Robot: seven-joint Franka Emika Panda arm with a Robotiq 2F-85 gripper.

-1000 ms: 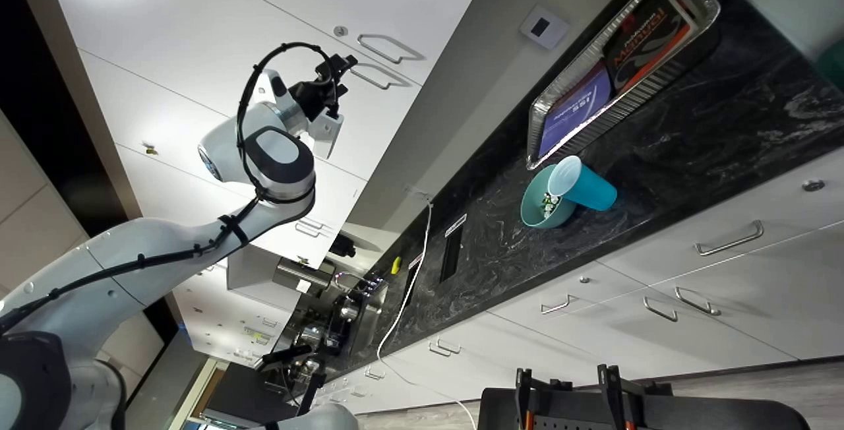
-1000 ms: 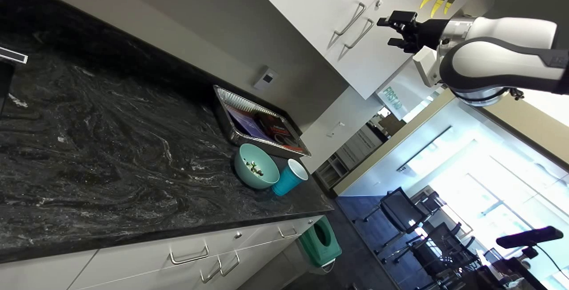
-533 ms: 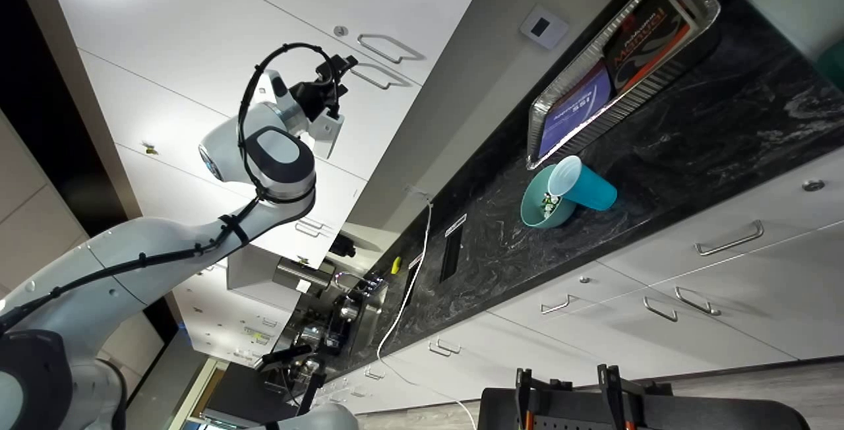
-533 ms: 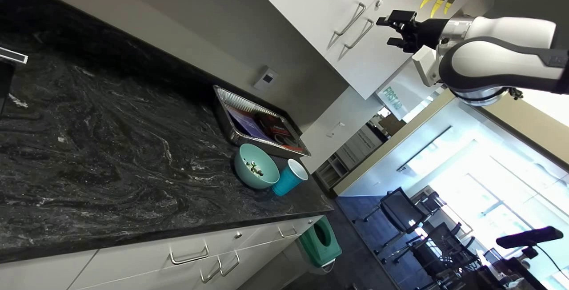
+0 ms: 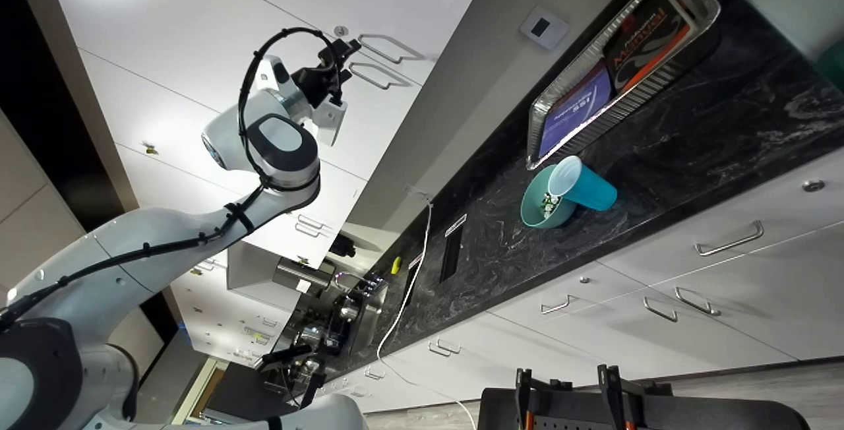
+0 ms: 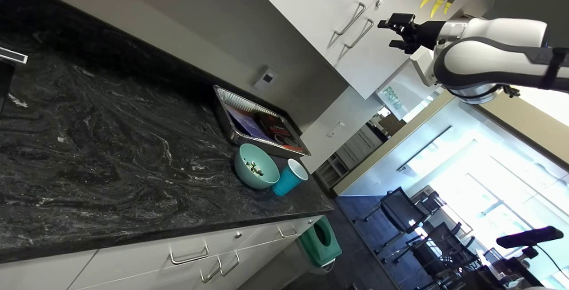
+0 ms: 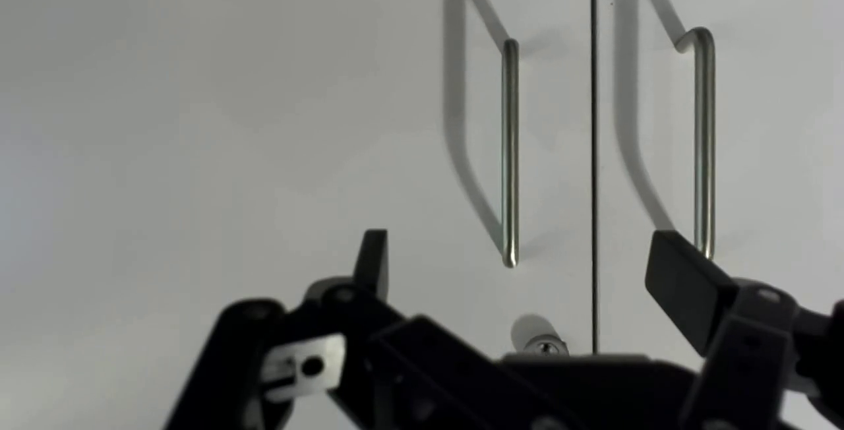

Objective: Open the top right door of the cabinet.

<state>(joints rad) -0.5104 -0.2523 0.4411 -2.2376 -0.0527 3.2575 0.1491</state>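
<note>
One Robotiq gripper (image 7: 521, 252), two empty fingers (image 7: 689, 291) spread wide, closed top right cabinet door (image 7: 231, 120) ahead, its one loop handle (image 7: 510, 166) aligned between them, one neighbouring handle (image 7: 705, 140) partly behind one finger.

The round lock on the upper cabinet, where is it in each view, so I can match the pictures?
In an exterior view: the lock is near the top, left of centre, just above the gripper.
In an exterior view: the lock is near the top, right of centre.
In the wrist view: the lock is low, right of centre.
Shared landmark: the two silver loop handles side by side near it.
</note>
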